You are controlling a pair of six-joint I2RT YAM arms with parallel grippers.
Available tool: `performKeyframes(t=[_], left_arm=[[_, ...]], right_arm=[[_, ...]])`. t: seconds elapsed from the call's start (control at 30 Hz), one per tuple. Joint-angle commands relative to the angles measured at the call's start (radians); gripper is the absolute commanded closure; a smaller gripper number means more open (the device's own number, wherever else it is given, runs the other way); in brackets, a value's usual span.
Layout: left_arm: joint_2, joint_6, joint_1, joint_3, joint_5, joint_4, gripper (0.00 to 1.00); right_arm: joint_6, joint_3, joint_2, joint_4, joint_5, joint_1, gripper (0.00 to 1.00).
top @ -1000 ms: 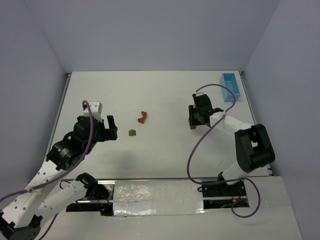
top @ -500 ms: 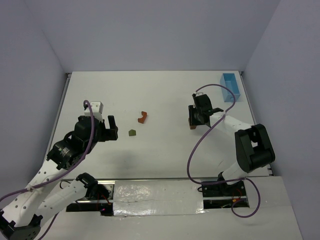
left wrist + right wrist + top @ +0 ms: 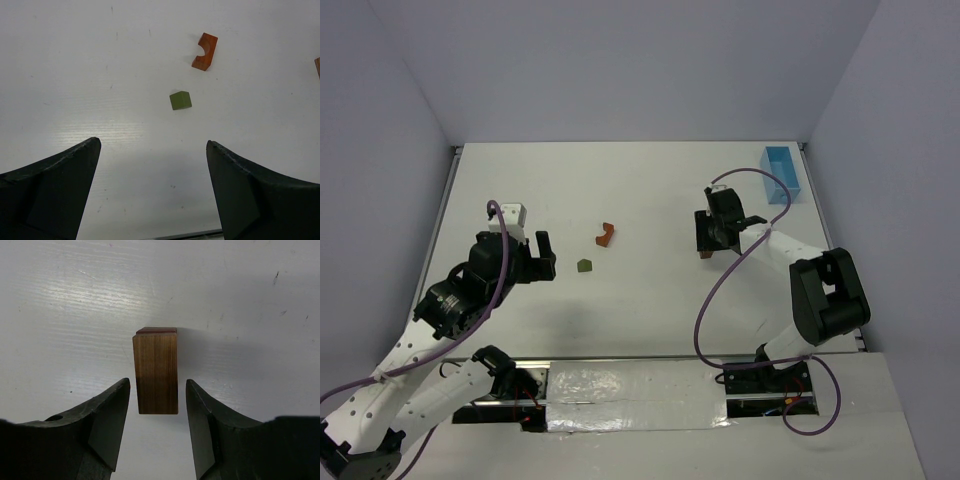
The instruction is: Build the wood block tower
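Observation:
A dark brown wood block (image 3: 156, 372) stands on a reddish piece (image 3: 156, 330) on the white table, a low tower (image 3: 703, 244) at centre right. My right gripper (image 3: 157, 383) straddles the brown block, open, with a thin gap on each side. An orange arch block (image 3: 205, 51) and a small olive green block (image 3: 180, 100) lie apart ahead of my left gripper (image 3: 152, 146). That gripper is wide open and holds nothing. From above, the arch (image 3: 606, 235) and green block (image 3: 584, 266) sit right of the left gripper (image 3: 542, 256).
A light blue box (image 3: 783, 174) stands at the table's far right edge. The edge of another wood piece (image 3: 317, 66) shows at the right border of the left wrist view. Grey walls close in the table (image 3: 620, 180) on three sides.
The right gripper's jaws have spread slightly about the brown block. The left arm has barely shifted.

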Motion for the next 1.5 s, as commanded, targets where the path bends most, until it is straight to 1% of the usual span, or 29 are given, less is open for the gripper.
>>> performKeyframes(t=[0.0, 0.5, 1.47], left_arm=[[0.001, 0.021, -0.007, -0.004, 0.004, 0.035, 0.01], [0.004, 0.019, -0.007, -0.006, 0.002, 0.033, 0.01], [0.010, 0.021, -0.010, -0.006, 0.005, 0.035, 0.00]], right_arm=[[-0.002, 0.020, -0.036, 0.001, -0.004, 0.005, 0.44], [-0.007, 0.017, -0.040, 0.003, -0.038, 0.007, 0.44], [-0.012, 0.024, -0.032, -0.008, -0.037, 0.013, 0.46]])
